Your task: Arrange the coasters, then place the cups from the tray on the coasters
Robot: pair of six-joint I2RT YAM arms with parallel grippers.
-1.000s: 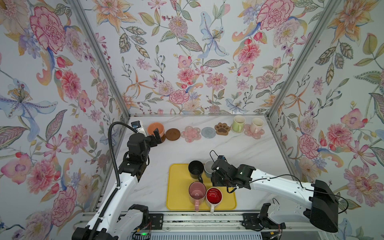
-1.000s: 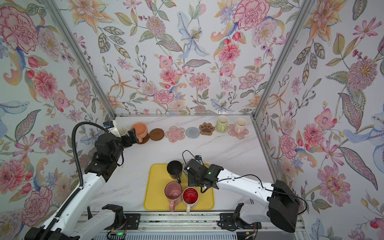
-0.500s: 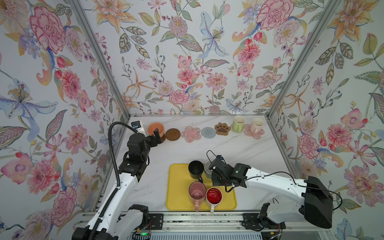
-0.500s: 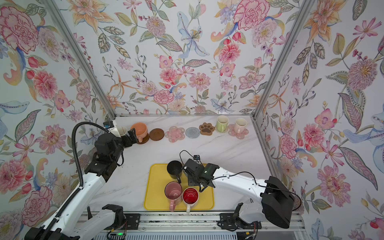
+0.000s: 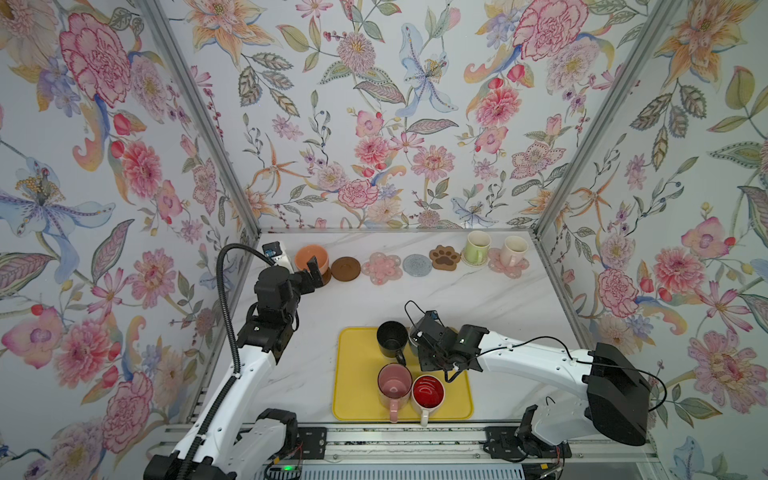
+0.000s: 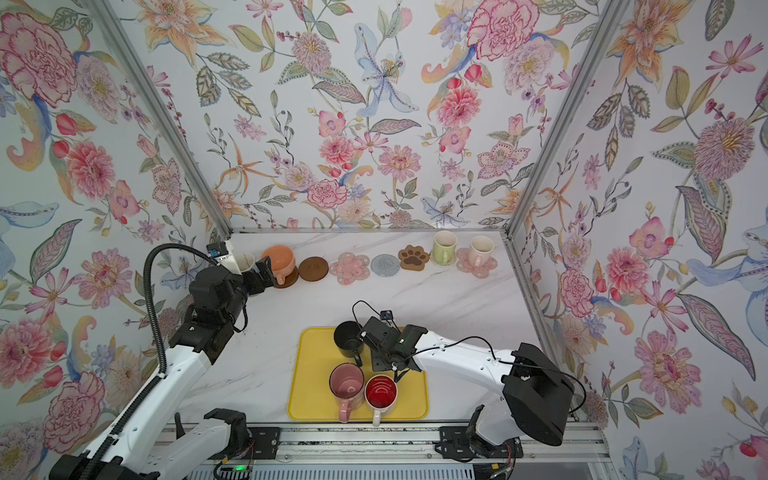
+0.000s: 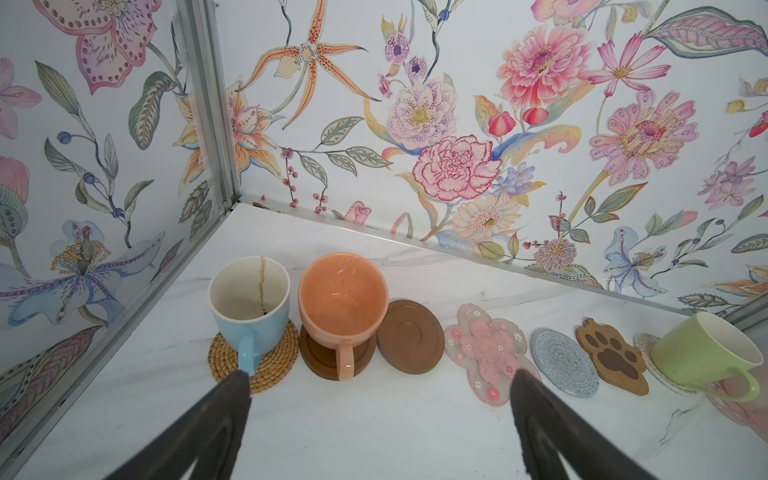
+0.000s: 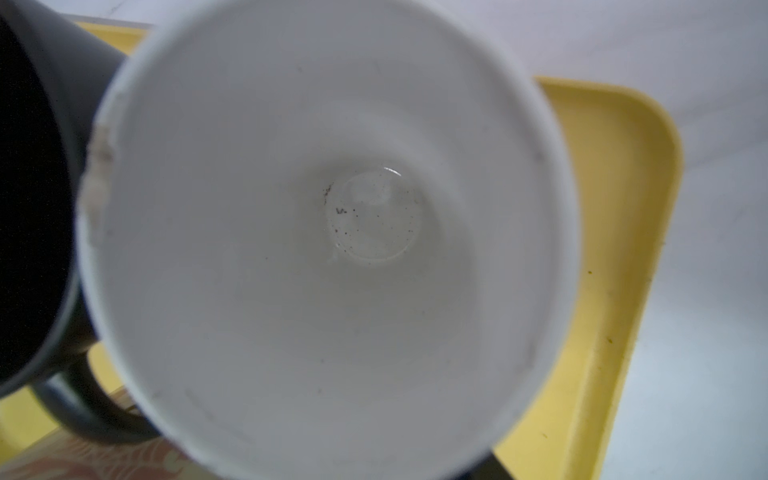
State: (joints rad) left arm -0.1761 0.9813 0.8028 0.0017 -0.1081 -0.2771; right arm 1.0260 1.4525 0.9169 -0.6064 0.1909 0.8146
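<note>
A white cup (image 8: pixel 332 228) stands on the yellow tray (image 5: pixel 357 374), at its far edge, pressed close beside a black cup (image 5: pixel 391 338). The wrist camera looks straight down into it: the inside is empty with a few dark specks at the bottom, and the rim looks chipped on the side toward the black cup. The right gripper (image 5: pixel 419 345) hangs directly over this white cup. Its fingers are hidden in every view, so I cannot tell whether it is closed on the cup.

Nearer the front of the tray a pink cup (image 5: pixel 394 384) and a white cup with a red inside (image 5: pixel 427 390) stand side by side, touching, handles toward the front edge.

Along the back wall runs a row of coasters. From the left corner: a light blue cup (image 7: pixel 249 307) on a woven rattan coaster (image 7: pixel 274 365), a peach cup (image 7: pixel 343 307) on a dark brown disc (image 7: pixel 320 361), a second brown disc (image 5: pixel 345 269), a pink flower coaster (image 5: pixel 381 268), a grey round coaster (image 5: pixel 417 264) and a brown paw coaster (image 5: pixel 444 257), these four bare. Then comes a light green cup (image 5: pixel 476 246) on a round coaster, and a pale pink cup (image 5: pixel 513 250) on another pink flower coaster (image 5: pixel 505 266).

The left gripper (image 7: pixel 379 376) hovers just in front of the peach cup, fingers spread wide and holding nothing.
</note>
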